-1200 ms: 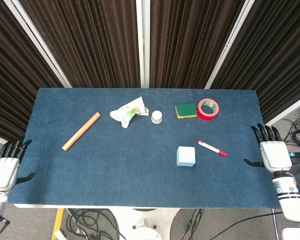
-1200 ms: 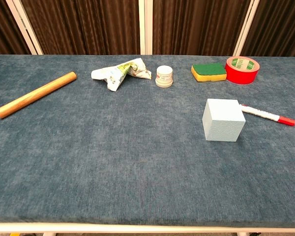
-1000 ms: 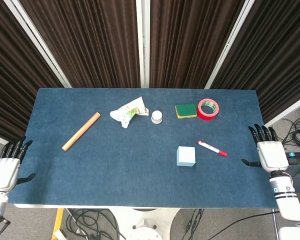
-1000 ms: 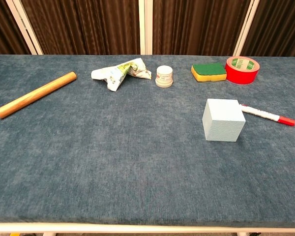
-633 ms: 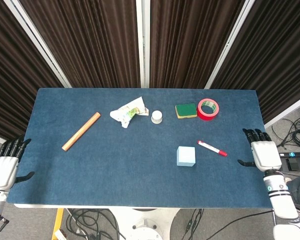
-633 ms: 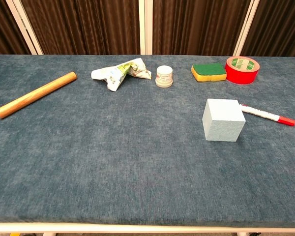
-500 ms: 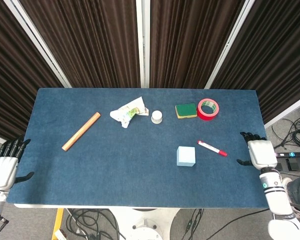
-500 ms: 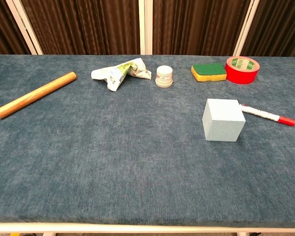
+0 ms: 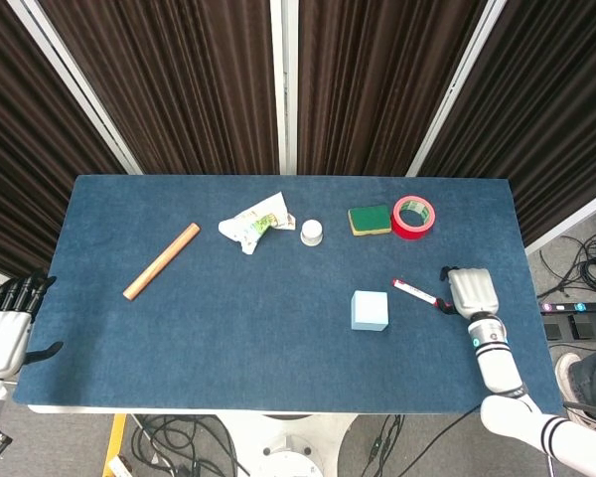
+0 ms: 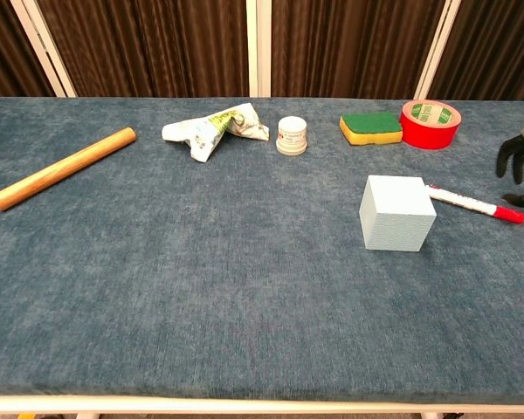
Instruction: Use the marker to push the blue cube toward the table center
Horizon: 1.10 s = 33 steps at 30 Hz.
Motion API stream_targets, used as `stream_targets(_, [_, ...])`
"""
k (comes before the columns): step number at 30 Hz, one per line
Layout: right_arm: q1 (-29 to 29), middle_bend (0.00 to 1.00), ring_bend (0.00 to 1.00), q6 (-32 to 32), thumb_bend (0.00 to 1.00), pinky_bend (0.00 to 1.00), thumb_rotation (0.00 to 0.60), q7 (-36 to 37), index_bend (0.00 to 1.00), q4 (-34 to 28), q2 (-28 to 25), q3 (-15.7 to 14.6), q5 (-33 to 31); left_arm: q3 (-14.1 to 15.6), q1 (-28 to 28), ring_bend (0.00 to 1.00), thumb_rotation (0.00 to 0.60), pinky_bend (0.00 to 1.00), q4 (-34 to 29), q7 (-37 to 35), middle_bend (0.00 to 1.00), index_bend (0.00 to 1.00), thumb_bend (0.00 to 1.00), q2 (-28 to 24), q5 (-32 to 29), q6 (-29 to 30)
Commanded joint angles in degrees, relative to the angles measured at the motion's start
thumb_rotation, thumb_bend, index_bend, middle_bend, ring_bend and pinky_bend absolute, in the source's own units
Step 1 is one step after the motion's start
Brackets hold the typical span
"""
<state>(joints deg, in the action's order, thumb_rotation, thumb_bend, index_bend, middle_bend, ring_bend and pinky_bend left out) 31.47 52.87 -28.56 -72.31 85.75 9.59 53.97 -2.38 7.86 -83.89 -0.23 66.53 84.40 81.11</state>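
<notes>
Fingers on the left hand are straight and a bit apart, nothing in them; it sits off the table's left edge, well away from everything, no part in this step. Moving right: wooden dowel lies diagonal on the left half, then a crumpled wrapper and a small white jar toward the back, none of it in the way.

Blue cube sits right of center, flat on the cloth. Marker lies just beside its right-back side, white body toward the cube, red cap pointing away. From the chest view the white tip looks nearly touching the cube; can't tell if it actually is.

Green sponge and red tape roll are at the back, apart from the work.

Right hand is over the table, just by the marker's red end, fingers curled down w/ nothing held yet, as far as I can see.

Step in hand looks like the pickup. To do it well: pinch the marker near the cap end w/o knocking it into the cube, lift clear, then set the shaft low against the cube's right face, around mid-face so it slides left and doesn't spin.
</notes>
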Motion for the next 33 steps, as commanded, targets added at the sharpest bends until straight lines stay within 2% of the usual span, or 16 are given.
stream_targets(1, [0.38,0.44,0.92,-0.13,0.29,1.0,0.49,0.04,0.41,0.4,0.83,-0.01,-0.27,-0.04,0.11,0.0,0.6,0.1,-0.02,0.08,0.06,0.14,0.01,-0.1,0.22,0.12])
stream_targets(12, [0.12,0.47,0.93,2.08,0.3,1.0,0.512,-1.03,0.44,0.88,3.04,-0.51,-2.01,-0.06,0.24,0.0,0.6,0.1,0.15,-0.39,0.06,0.14,0.01,-0.24,0.05,-0.14])
stream_targets(19, [-0.25,0.47,0.93,2.69,0.19,1.0,0.513,-0.75,0.45,0.36,3.3,-0.8,-2.34,-0.17,0.45,0.0,0.6,0.1,0.6,-0.86,0.06,0.14,0.01,-0.21,-0.1,-0.45])
stream_targets(33, [0.3,0.48,0.93,2.72,0.19,1.0,0.523,-1.39,0.45,3.23,5.73,-0.81,-3.08,-0.02,0.28,0.0,0.6,0.1,1.5,-1.76,0.06,0.14,0.01,-0.22,-0.36,-0.58])
